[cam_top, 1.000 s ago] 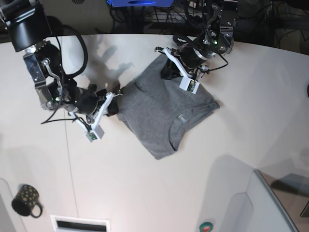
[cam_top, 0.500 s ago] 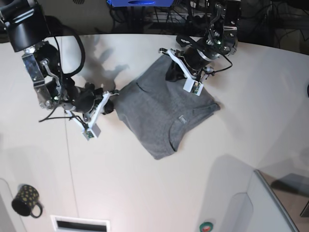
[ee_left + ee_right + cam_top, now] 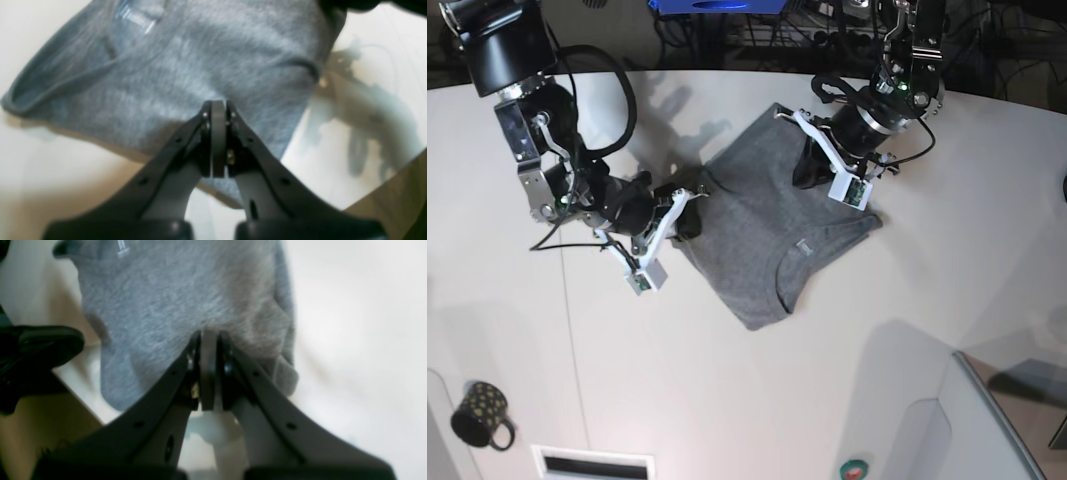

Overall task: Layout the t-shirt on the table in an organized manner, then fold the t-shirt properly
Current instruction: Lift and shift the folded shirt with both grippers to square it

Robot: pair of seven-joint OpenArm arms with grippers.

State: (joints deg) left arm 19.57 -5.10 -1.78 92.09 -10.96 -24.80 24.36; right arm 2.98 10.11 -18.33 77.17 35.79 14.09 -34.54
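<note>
no readable text anywhere (the t-shirt [image 3: 757,235] tag is only a blur).

We see a grey t-shirt [image 3: 762,235] with tiny light and dark flecks all through the cloth. It has a small pale tag [image 3: 803,246] near the neck. The table [image 3: 727,390] under it is white with a thin dark line [image 3: 575,350] running across it. Both arms are black with white parts near the ends. The left gripper [image 3: 218,110] and the right gripper [image 3: 209,336] have black fingers. A black mug [image 3: 479,414] with little light dots sits in the corner.
</note>
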